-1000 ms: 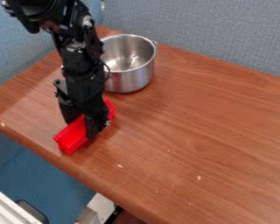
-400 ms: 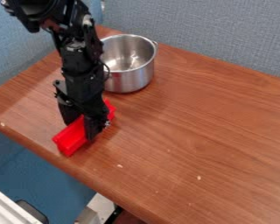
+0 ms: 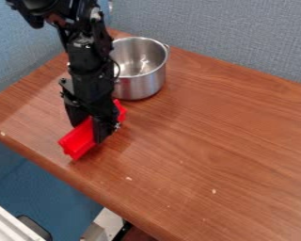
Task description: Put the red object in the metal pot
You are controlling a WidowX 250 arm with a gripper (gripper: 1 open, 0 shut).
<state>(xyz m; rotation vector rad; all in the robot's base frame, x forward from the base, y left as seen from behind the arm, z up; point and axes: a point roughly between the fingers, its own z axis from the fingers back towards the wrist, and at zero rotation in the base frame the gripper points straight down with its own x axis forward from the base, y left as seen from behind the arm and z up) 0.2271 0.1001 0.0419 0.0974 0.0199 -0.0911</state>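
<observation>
The red object [image 3: 78, 143] is a flat red block lying near the table's front left edge. Its middle sits between the fingers of my gripper [image 3: 94, 129]. The gripper points straight down and its black fingers close on the block's sides, hiding part of it. The metal pot [image 3: 143, 68] stands just behind the arm, shiny, upright and with nothing visible inside. The arm's black links rise between the block and the pot.
The wooden table [image 3: 222, 132] stretches to the right and front of the gripper. Its left edge and front edge run close to the red block. A blue wall backs the table behind the pot.
The gripper and the red block have shifted together very slightly up and to the right. The jaws keep the same width and the pot has not moved.
</observation>
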